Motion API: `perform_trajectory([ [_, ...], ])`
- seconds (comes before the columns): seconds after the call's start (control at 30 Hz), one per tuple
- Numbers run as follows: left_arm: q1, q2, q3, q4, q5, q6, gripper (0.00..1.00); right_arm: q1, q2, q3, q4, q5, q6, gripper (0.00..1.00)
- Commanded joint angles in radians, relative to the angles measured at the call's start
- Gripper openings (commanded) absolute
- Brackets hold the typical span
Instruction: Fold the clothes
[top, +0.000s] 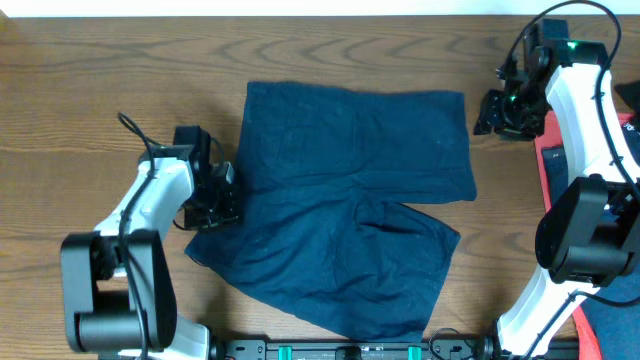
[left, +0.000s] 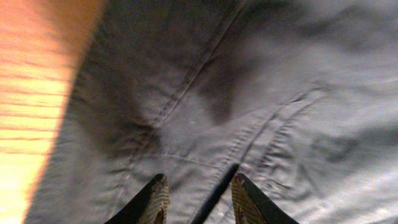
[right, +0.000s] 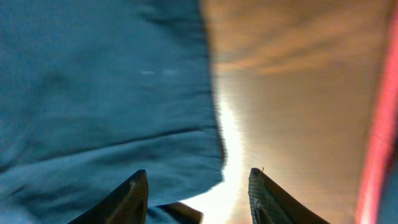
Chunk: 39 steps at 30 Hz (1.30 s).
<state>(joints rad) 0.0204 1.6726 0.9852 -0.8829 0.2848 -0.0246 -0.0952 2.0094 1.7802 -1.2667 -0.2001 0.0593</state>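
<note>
The dark navy shorts (top: 350, 200) lie spread on the wooden table, unfolded, a leg reaching toward the front. My left gripper (top: 222, 195) sits at the shorts' left edge, open, its fingers (left: 198, 186) just over the seamed fabric (left: 261, 99) with nothing between them. My right gripper (top: 495, 110) hovers beside the shorts' upper right corner, open and empty. In the right wrist view its fingers (right: 198, 180) straddle the edge of the blue fabric (right: 106, 93), with bare table to the right.
A red object (top: 552, 165) lies at the right table edge under the right arm, with blue cloth (top: 612, 322) at the bottom right corner. Bare wooden table (top: 90, 90) surrounds the shorts on the left and far side.
</note>
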Motion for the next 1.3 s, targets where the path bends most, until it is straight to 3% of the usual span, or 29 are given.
perform_trajectory([
  [0.0, 0.003, -0.08, 0.047, -0.011, -0.009, 0.017, 0.42, 0.023, 0.006, -0.002, 0.002, -0.25, -0.153, 0.51],
  [0.07, 0.003, -0.11, 0.047, -0.03, -0.021, 0.017, 0.48, 0.058, 0.006, -0.002, -0.011, -0.264, -0.154, 0.5],
  [0.23, 0.011, -0.113, 0.037, -0.117, -0.162, -0.045, 0.52, 0.173, 0.006, -0.018, -0.043, -0.252, -0.142, 0.5],
  [0.4, 0.06, -0.108, -0.024, -0.128, -0.166, -0.125, 0.57, 0.281, 0.006, -0.085, -0.013, -0.252, -0.089, 0.48],
  [0.47, 0.091, -0.108, -0.054, -0.113, -0.166, -0.132, 0.58, 0.325, 0.006, -0.14, 0.038, -0.242, -0.058, 0.4],
  [0.6, 0.126, -0.108, -0.071, -0.097, -0.156, -0.127, 0.57, 0.388, 0.006, -0.279, 0.262, -0.116, 0.14, 0.01],
  [0.7, 0.126, -0.108, -0.071, -0.086, -0.134, -0.126, 0.57, 0.392, 0.007, -0.376, 0.452, 0.022, 0.33, 0.01],
  [0.87, 0.126, -0.108, -0.071, -0.08, -0.085, -0.101, 0.57, 0.344, 0.007, -0.471, 0.641, 0.06, 0.517, 0.01],
  [1.27, 0.126, -0.108, -0.071, -0.085, -0.082, -0.101, 0.57, 0.327, 0.174, -0.504, 1.007, 0.022, 0.819, 0.01],
])
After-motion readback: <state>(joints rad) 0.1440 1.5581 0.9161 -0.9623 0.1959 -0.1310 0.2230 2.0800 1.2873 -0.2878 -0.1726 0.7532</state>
